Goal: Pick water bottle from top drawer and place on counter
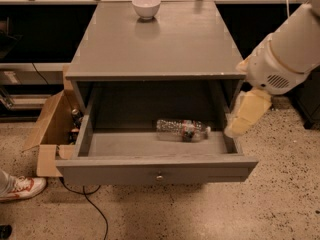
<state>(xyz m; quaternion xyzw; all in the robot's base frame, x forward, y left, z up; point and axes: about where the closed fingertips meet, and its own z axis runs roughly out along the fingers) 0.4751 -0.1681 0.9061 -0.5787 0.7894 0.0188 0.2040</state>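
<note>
The water bottle (182,130) lies on its side in the open top drawer (155,171), toward the right back part of the drawer floor. It is clear and crinkled with a dark label band. The counter (155,39) is the flat grey cabinet top above the drawer. My gripper (247,115), pale yellow at the end of the white arm (287,54), hangs at the drawer's right wall, just right of the bottle and a little above it. It holds nothing that I can see.
A white bowl (146,6) stands at the back middle of the counter. A brown cardboard box (50,129) with items in it sits on the floor left of the cabinet. A shoe (20,188) and a black cable (90,204) lie at lower left.
</note>
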